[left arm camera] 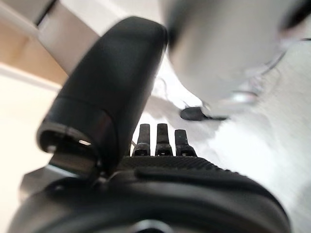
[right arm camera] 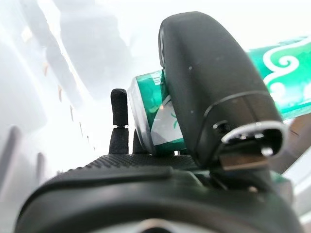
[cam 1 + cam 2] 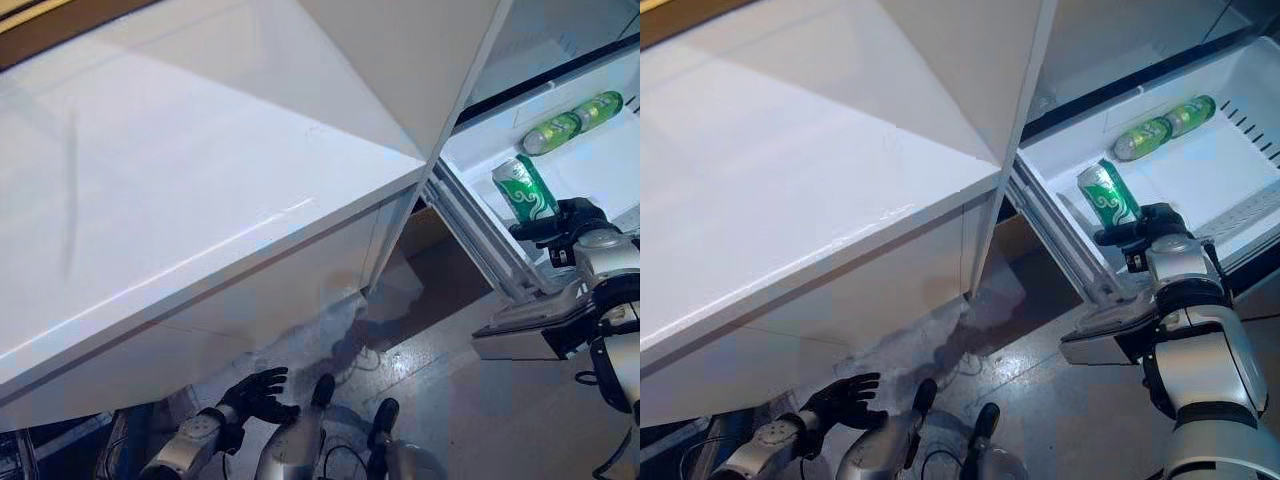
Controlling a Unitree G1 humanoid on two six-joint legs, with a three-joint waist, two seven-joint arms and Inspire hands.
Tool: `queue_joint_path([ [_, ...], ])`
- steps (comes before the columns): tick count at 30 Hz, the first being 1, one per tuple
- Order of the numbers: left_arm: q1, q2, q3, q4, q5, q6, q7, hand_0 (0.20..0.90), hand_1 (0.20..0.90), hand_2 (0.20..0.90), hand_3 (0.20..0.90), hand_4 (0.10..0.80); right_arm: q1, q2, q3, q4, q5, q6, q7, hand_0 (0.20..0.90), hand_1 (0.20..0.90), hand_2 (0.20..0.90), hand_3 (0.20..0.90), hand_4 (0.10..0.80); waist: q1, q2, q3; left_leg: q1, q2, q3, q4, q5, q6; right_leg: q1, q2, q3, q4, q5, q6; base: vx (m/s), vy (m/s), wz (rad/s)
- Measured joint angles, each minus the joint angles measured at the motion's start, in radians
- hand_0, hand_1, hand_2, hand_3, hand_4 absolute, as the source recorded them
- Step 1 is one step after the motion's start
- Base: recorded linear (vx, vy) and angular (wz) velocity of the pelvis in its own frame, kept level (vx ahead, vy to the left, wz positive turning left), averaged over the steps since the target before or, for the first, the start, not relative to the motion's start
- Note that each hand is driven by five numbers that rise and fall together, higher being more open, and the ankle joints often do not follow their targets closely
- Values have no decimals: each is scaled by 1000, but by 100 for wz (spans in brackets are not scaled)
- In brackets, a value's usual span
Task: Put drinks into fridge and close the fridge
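Low by the floor, the left hand (image 3: pixel 262 393) is held open and idle. Inside the open fridge drawer (image 3: pixel 1230 160), a green can (image 3: pixel 1108 192) is gripped by the right hand (image 3: pixel 1152 230); rigid, smooth and likely slippery, it is best clasped round its middle.

A green can (image 3: pixel 1110 193) with white swirls in the white fridge drawer (image 3: pixel 1200 170).

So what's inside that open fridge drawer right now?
Two green bottles lie on their sides at the back of the fridge drawer. The right hand holds a green can over its front; the floor beneath them is hidden.
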Motion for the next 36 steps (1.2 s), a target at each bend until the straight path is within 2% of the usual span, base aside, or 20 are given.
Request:
queue_joint_path([
  [3,-38,-30,9,50,81,-26,29,900,900,900,900,800,-8,-2,1,-1,-24,21,41,300,300,300,200,100,6,11,24,-8,-1,1,6,0,0,-7,-2,0,7,0,0,-11,-7,1],
  [7,-61,-38,22,88,111,-24,47,900,900,900,900,800,-16,-4,2,-1,-60,42,66,300,300,300,200,100,4,12,27,-12,-1,5,7,0,0,-12,-2,0,9,-1,1,-27,-11,0],
  [18,-69,-39,41,62,100,-24,46,900,900,900,900,800,-38,-37,2,12,-106,74,99,300,300,300,200,100,17,22,52,-50,-4,4,42,0,-1,-46,-4,-12,60,-21,-5,-14,-9,6],
  [27,-52,-39,46,66,100,-24,48,900,900,900,900,800,-42,-55,2,88,-160,77,152,300,300,300,200,100,33,29,58,-53,-6,-26,56,4,-8,-48,-9,-46,106,-49,-10,10,-8,11],
  [28,-51,-39,48,66,100,-25,48,900,900,900,900,800,-43,-55,2,94,-170,77,160,380,380,380,293,193,33,30,58,-53,-5,-31,56,5,-10,-47,-9,-50,110,-52,-11,8,-6,13],
  [29,-51,-39,50,66,100,-25,49,900,900,900,900,800,-43,-55,2,98,-174,77,163,571,571,571,516,416,33,30,58,-53,-5,-35,56,5,-10,-47,-10,-54,114,-54,-12,9,-8,12],
  [30,-51,-40,52,66,100,-25,48,900,900,900,900,800,-43,-55,2,103,-185,79,170,900,900,900,900,800,37,30,58,-52,-4,-37,56,6,-12,-49,-10,-56,121,-59,-13,8,-11,7],
  [36,-48,-40,64,66,101,-25,47,900,900,900,900,800,-43,-60,1,109,-189,83,203,900,900,900,900,800,48,30,58,-44,-1,-37,56,7,-13,-42,-9,-56,124,-61,-15,1,-3,1],
])
